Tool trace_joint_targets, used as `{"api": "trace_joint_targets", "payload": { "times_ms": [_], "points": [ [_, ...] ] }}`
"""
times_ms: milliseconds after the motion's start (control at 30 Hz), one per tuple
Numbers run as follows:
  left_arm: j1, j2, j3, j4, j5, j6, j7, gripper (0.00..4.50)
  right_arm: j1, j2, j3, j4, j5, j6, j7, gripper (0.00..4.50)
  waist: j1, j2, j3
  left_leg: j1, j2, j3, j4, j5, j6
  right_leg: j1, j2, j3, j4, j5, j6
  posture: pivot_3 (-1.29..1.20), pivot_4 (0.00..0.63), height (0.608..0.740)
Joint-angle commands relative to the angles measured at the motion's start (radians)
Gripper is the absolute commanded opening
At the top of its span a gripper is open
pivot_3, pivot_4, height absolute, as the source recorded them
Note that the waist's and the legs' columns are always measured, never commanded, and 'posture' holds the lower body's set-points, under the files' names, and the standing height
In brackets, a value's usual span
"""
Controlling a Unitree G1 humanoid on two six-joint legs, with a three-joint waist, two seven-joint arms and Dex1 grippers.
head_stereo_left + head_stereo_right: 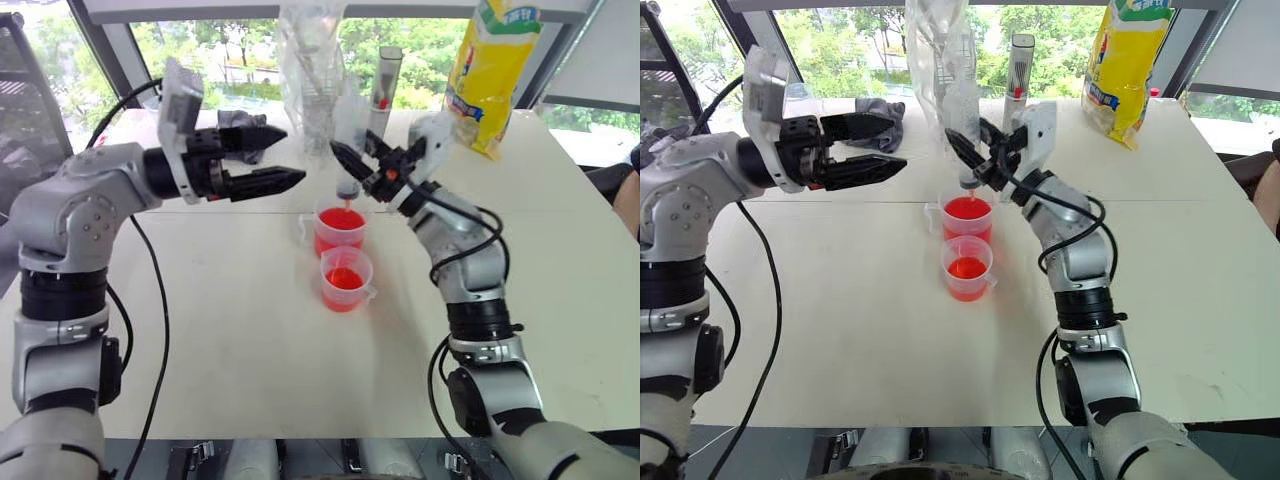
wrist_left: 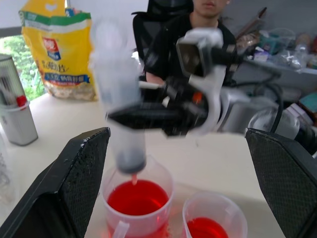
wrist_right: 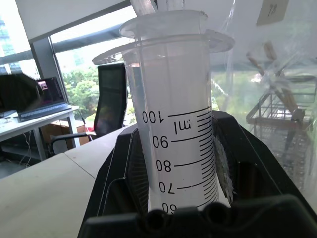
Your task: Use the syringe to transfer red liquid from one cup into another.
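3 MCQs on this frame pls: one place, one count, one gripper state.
1. The clear plastic syringe hangs over:
A) the farther clear cup of red liquid
B) the nearer cup
C) the yellow bag

2. Cups holding red liquid:
A) one
B) two
C) three

3. The left gripper is:
A) shut on the syringe
B) shut, empty
C) open, empty

Answers:
1 A, its tip points into that cup in the left wrist view.
2 B, two stand together on the white table.
3 C, its fingers stand apart; the right gripper holds the syringe.
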Motion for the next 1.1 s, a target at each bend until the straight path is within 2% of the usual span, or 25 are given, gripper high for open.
{"api": "trace_joint_targets", "payload": {
  "times_ms": [33,733,1100],
  "points": [
    [-0.046,-0.015,-0.008,0.019,0.023,-0.038,-0.015,4.5,0.0,0.013,0.008,0.032,-0.021,-0.097,-0.001,1.43,0.0,0.0,0.0,0.0,0.0,0.0,0.0,0.0,0.0,0.0,0.0,0.0,0.0,0.0,0.0,0.0,0.15,0.74],
    [-0.229,-0.184,-0.118,0.331,0.231,-0.232,-0.101,4.5,0.053,0.022,0.047,0.06,-0.041,-0.167,-0.011,1.43,0.0,0.0,0.0,0.0,0.0,0.0,0.0,0.0,-0.001,0.0,0.0,0.0,0.001,0.0,0.0,0.0,0.15,0.74],
    [-0.233,-0.214,-0.138,0.363,0.275,-0.23,-0.13,4.5,0.048,0.019,0.052,0.056,-0.04,-0.161,-0.009,1.43,0.0,0.0,0.0,0.0,0.0,0.0,0.0,0.0,-0.001,0.0,0.0,0.0,0.001,0.0,0.0,0.0,0.15,0.74]
  ]
}}
